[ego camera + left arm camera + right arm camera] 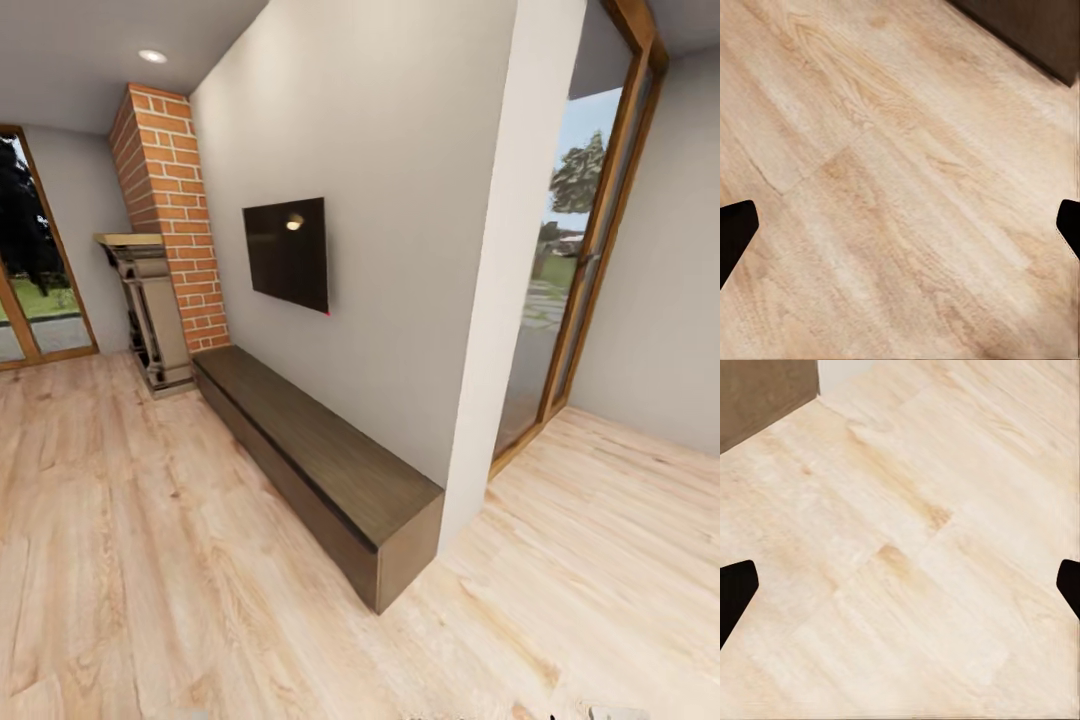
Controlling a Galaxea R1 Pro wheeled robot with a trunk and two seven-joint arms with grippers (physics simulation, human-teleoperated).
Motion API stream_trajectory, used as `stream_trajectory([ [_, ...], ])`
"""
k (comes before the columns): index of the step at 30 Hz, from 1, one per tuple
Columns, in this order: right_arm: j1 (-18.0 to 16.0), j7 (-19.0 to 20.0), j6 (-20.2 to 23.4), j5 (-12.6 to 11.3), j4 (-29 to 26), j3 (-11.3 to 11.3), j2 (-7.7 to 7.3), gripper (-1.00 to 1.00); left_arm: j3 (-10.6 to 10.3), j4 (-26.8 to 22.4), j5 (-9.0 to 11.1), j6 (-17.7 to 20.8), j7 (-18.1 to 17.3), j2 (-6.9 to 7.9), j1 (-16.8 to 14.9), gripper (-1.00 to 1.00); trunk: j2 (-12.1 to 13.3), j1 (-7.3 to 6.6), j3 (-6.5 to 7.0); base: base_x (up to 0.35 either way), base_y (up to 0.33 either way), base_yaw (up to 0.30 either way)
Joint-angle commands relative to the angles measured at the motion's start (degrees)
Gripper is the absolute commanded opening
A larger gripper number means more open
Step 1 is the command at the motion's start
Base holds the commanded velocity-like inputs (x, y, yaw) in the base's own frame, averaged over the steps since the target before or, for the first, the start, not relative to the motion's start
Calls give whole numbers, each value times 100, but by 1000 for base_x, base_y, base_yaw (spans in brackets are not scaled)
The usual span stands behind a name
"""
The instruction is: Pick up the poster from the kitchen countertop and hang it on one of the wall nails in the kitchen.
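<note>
A home's living room: a flat television (287, 252) hangs on the wall above a long low wooden bench (320, 450), beside a brick chimney (170, 210) (with mantel), plank floor (130, 560), glass doors (560, 280).

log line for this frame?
phase: transit | ahead: dark wooden bench, wall TV | left gripper: open, empty | right gripper: open, empty
</note>
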Motion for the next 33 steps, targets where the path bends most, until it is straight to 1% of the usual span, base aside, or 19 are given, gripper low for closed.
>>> stream_trajectory([
  [1, -4, -5, -19, -1, 5, -1, 1, 100, 4, -7, 0, -4, -1, 0, 3, 100, -3, 0, -5, 0, 0, -296],
  [33, -4, -10, -24, -1, -1, -9, -8, 100, 4, -7, 1, -4, -1, 0, 3, 100, -3, 0, -5, 0, 0, -300],
])
